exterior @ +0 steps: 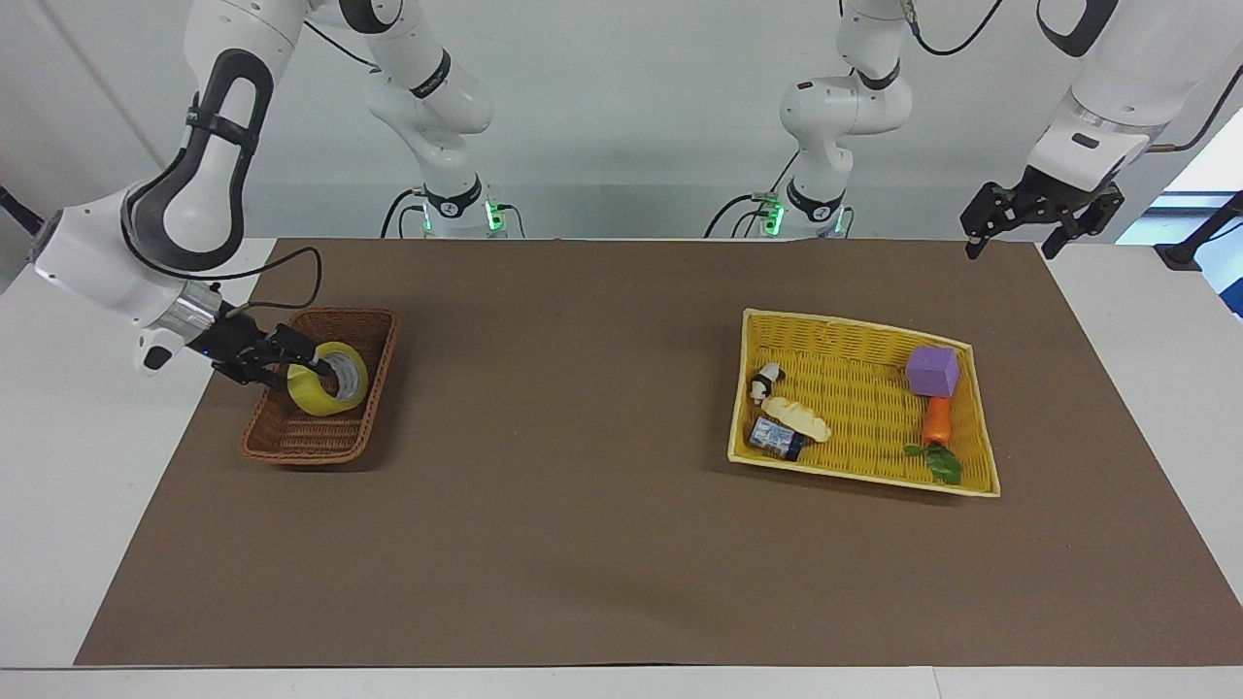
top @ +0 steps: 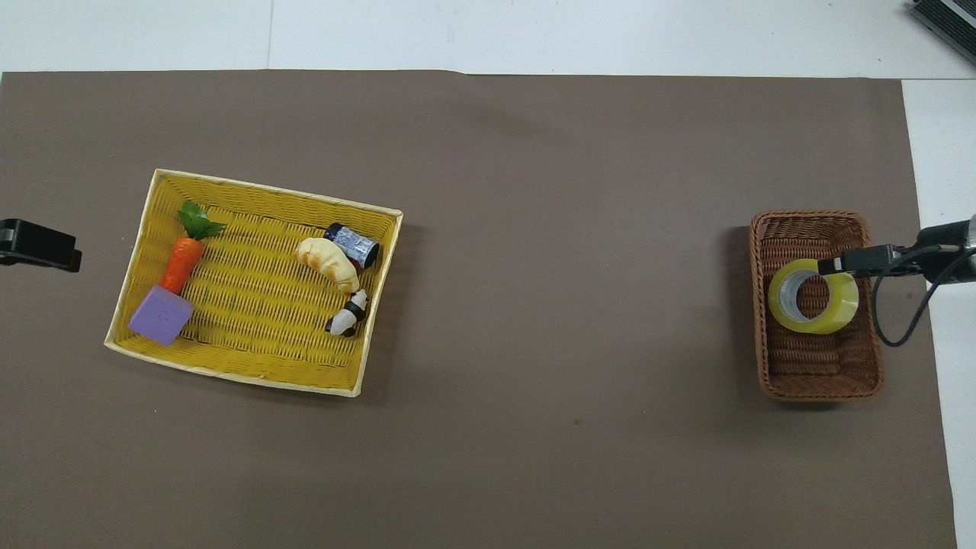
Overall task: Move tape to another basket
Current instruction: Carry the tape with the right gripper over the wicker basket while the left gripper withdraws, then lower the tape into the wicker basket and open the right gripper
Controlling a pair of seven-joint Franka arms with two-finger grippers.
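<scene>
The yellow tape (exterior: 316, 396) lies tilted inside the dark brown wicker basket (exterior: 320, 451) at the right arm's end of the table; it also shows in the overhead view (top: 808, 326), in the basket (top: 820, 389). My right gripper (exterior: 296, 361) is open at the tape's rim, low over the basket's edge; seen from above (top: 827, 265) its tip overlaps the roll's rim. My left gripper (exterior: 1010, 248) is open and empty, raised over the mat's corner at the left arm's end, and waits; only its tip shows from above (top: 38, 245).
A wide yellow basket (exterior: 855, 325) at the left arm's end holds a purple block (exterior: 932, 371), a carrot (exterior: 936, 422), a bread roll (exterior: 796, 419), a small can (exterior: 774, 439) and a panda figure (exterior: 767, 379). A brown mat covers the table.
</scene>
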